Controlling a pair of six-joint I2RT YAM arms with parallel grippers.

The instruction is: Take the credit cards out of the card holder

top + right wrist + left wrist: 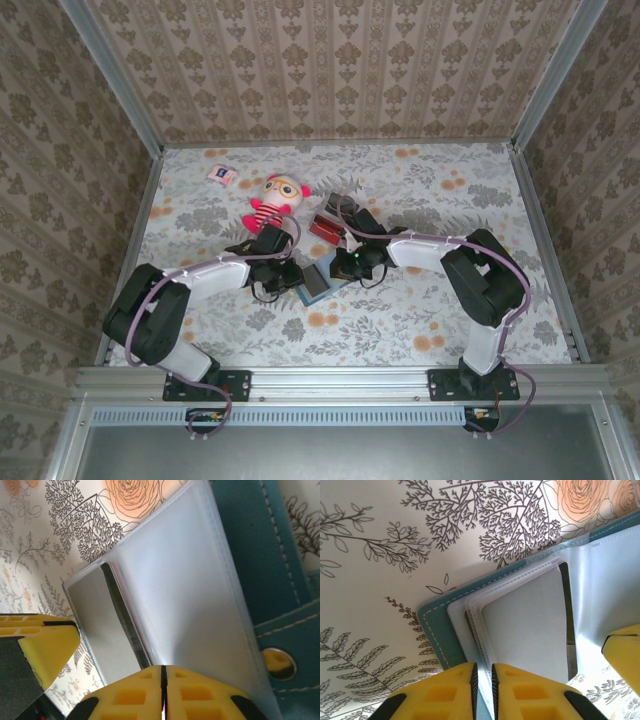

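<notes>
Left fingers (pixel 440 695), right fingers (pixel 200 695) pinch card holder (pixel 437 630) sleeves.

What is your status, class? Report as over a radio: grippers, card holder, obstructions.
Left gripper pinching card holder's edge. Right gripper shut on its clear sleeve. Red cards already out, beyond the holder; plush doll lies apart.

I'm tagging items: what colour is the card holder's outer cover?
Teal with pale stitching on the card holder; clearest in right wrist view.

Both arms fold inward, left tool (pixel 483 690) and right tool (pixel 163 692) pinched nearly closed.
</notes>
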